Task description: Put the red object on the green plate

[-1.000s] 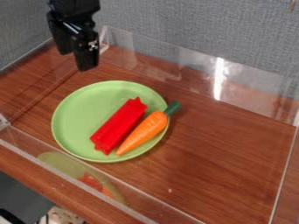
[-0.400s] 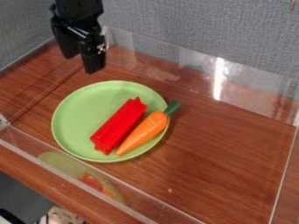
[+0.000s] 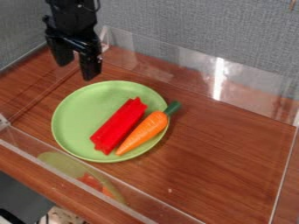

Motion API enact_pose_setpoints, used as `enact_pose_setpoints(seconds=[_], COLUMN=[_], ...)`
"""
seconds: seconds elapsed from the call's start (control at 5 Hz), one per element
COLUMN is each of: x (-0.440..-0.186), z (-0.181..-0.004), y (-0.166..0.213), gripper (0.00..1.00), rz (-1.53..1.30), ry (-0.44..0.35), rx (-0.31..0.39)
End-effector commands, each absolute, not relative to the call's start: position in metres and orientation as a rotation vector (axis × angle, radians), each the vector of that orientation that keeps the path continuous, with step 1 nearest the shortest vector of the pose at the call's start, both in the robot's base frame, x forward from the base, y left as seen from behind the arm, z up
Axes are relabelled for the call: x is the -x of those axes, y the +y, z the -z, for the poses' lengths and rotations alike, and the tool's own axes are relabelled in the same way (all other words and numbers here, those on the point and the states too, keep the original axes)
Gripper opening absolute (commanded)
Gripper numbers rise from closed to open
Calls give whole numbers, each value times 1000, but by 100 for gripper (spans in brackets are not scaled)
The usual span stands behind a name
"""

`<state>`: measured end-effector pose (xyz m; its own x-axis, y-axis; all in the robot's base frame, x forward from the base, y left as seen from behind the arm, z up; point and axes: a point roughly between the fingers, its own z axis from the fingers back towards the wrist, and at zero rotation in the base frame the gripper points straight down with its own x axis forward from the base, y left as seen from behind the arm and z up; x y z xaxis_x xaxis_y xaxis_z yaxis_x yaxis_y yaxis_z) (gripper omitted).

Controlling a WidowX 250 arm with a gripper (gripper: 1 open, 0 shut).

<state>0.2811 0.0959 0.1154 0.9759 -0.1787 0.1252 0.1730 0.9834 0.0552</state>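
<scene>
The bright red, long, ridged plastic block [image 3: 118, 125] already lies on the round light-green plastic plate [image 3: 77, 109], touching an orange carrot [image 3: 149, 129], and looks light, stiff and slightly slippery (best pinched across its narrow width), while the black gripper [image 3: 73, 59] hangs wide open and empty beyond the plate's far rim.

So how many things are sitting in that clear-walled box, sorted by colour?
Red: 1, the red block
Orange: 1, the carrot
Green: 1, the green plate, which holds both
Total: 3
</scene>
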Motion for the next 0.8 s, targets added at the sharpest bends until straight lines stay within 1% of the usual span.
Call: enact_pose_setpoints(seconds=[0.0,0.2,0.4,0.6], x=[-290,-296,-298,-284], z=[-119,-130,-140,-152], y=[91,99,112,105], gripper=[100,100,100,100], rz=[158,246,270,283], ry=[-173,-186,-192,-198], rx=[-87,-102,-115,-87])
